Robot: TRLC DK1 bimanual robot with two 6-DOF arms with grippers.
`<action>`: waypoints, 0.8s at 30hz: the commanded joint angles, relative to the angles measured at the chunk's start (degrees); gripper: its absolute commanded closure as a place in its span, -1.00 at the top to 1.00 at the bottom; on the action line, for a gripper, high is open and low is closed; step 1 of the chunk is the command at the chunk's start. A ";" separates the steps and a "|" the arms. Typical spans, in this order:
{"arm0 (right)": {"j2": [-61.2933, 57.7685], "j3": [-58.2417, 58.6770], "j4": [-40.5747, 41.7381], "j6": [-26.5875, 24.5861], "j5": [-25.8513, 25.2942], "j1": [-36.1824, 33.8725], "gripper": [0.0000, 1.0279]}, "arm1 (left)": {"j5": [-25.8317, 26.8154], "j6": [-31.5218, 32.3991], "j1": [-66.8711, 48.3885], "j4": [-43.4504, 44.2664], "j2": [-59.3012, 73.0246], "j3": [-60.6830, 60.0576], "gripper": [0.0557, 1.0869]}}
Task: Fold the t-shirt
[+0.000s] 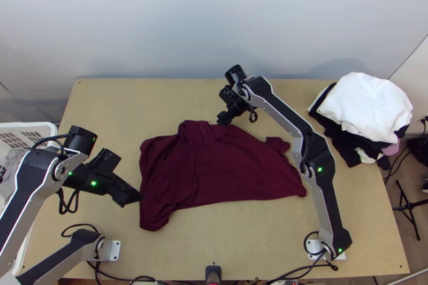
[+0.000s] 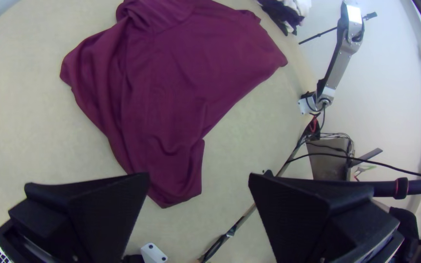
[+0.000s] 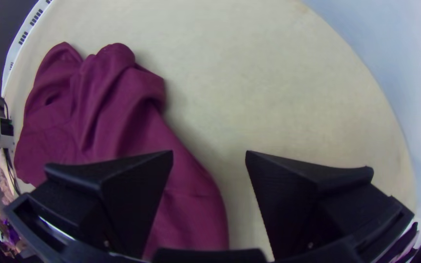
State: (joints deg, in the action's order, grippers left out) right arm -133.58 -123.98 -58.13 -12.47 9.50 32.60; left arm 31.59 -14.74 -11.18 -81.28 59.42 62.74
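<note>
A dark maroon t-shirt (image 1: 230, 164) lies roughly spread on the table, wrinkled and bunched toward its left part, with a small flap at its right. My left gripper (image 1: 140, 198) is by the shirt's left edge; in the left wrist view this gripper (image 2: 198, 178) stands open, the shirt (image 2: 171, 73) beyond its fingers. Over the shirt's far edge is my right gripper (image 1: 222, 122). In the right wrist view the same gripper (image 3: 209, 153) has its fingers wide apart, one over the shirt (image 3: 113, 112) and the other over bare table. Neither holds cloth.
A pile of white and black clothes (image 1: 366, 108) lies on the table's far right corner. A white basket (image 1: 27, 127) stands at the left beside the table (image 1: 214, 237). The right arm passes above the shirt's right part. Cables run along the near edge.
</note>
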 commanded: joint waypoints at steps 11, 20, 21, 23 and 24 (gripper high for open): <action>-2.21 -0.12 -2.52 -1.24 0.08 2.82 0.01 | -0.57 0.24 0.11 0.06 -2.90 -3.06 0.90; -3.62 0.06 -2.25 -2.65 0.35 2.82 -0.50 | -1.71 0.15 0.11 0.50 -2.73 -3.33 0.90; -3.71 0.06 -2.25 -2.74 0.35 2.82 -0.69 | -1.71 0.15 0.11 0.59 -2.64 -3.33 0.90; -3.62 -0.03 -2.43 -2.82 0.35 2.82 -0.94 | -1.71 0.15 0.02 0.68 -2.55 -3.24 0.90; -3.35 0.06 -2.60 -2.82 0.35 2.82 -0.94 | -1.71 0.15 0.02 0.68 -2.46 -3.15 0.90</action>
State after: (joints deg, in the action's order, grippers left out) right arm -136.84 -124.07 -60.49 -15.00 9.72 35.35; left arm 30.30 -14.52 -11.11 -80.86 56.71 59.57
